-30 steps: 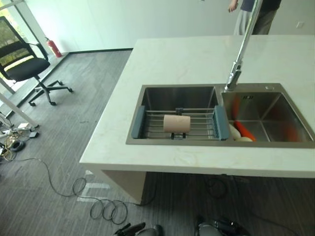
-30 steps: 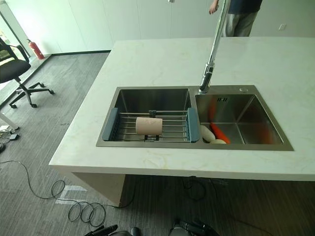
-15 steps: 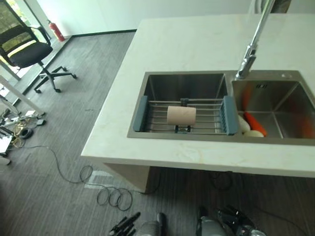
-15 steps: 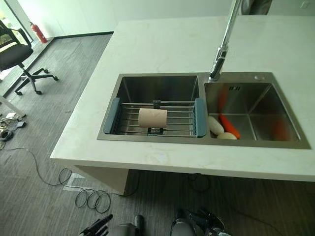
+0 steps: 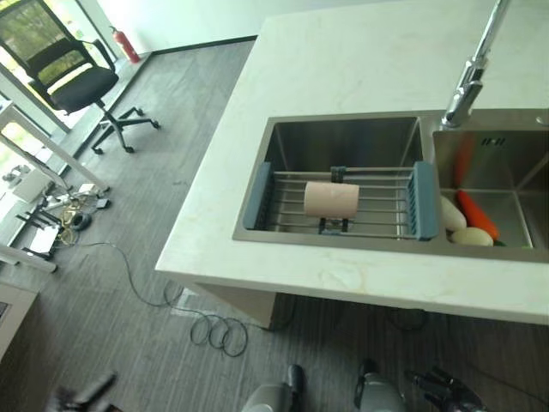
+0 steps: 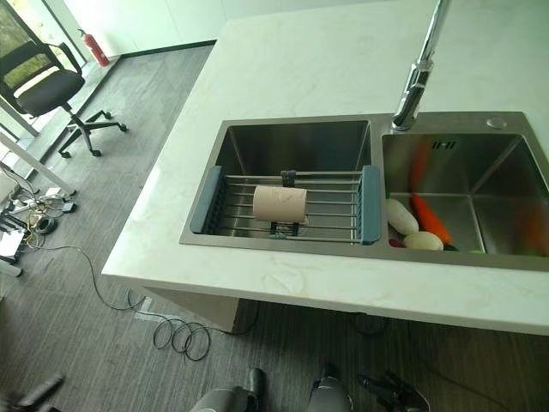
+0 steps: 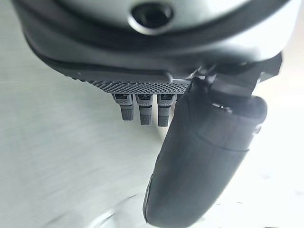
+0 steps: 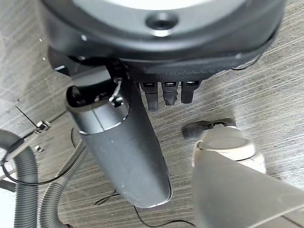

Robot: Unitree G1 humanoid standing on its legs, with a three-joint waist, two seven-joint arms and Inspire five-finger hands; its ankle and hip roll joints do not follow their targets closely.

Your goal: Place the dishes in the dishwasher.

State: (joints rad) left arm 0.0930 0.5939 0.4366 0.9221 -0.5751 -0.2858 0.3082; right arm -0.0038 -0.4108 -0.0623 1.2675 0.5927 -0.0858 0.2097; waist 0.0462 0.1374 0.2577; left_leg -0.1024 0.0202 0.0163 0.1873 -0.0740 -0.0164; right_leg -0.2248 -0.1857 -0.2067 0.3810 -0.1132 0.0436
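Note:
A beige cup [image 6: 280, 203] lies on its side on a wire rack with blue-grey ends [image 6: 207, 200] set across the left basin of the steel sink [image 6: 283, 139]. In the right basin lie two pale rounded items [image 6: 401, 216] and an orange one [image 6: 431, 221]. Both hands hang low over the floor in front of the counter, far from the sink. My left hand [image 5: 81, 395] is out at the lower left, open and empty, fingers [image 7: 140, 111] straight. My right hand [image 6: 395, 391] is at the lower right, also open with nothing in it [image 8: 142, 156].
A tall tap [image 6: 416, 79] stands behind the sink on the white counter [image 6: 300, 60]. On the grey floor are looped cables [image 6: 180, 336], a black office chair [image 6: 47, 86], a fire extinguisher [image 6: 94, 50] and white table legs [image 5: 34, 146] at the left.
The camera has tilted down and shifted, so the sink sits further right and the person at the back is out of frame. My left hand has swung out to the left.

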